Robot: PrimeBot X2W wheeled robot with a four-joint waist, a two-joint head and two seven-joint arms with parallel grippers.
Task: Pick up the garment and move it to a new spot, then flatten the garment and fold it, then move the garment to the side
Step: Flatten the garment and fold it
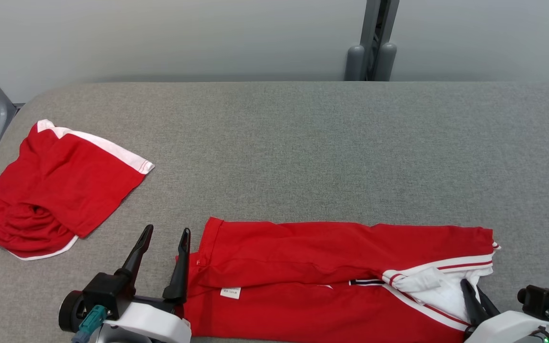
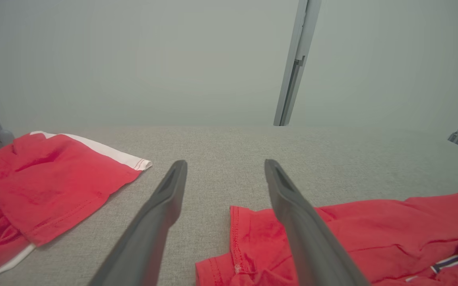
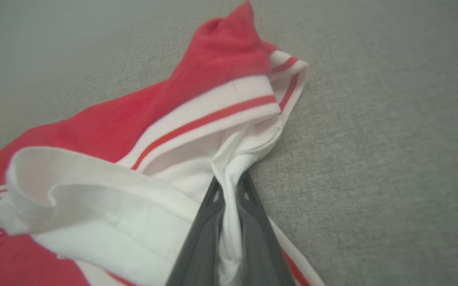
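Right gripper (image 3: 231, 182) pinching garment (image 1: 331, 247) | left gripper (image 1: 167, 229) spread | label (image 1: 230, 292) unreadable

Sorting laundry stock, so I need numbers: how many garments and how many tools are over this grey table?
Red garments: 2 (near garment, far-left garment)
Tools: 2 (left tool, right tool)
Total: 4

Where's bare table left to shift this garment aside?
Bare: far half of the grey fabric table, beyond the long red white-trimmed garment, right of the crumpled red shorts. Crowded: the near edge, around left tool and right tool.
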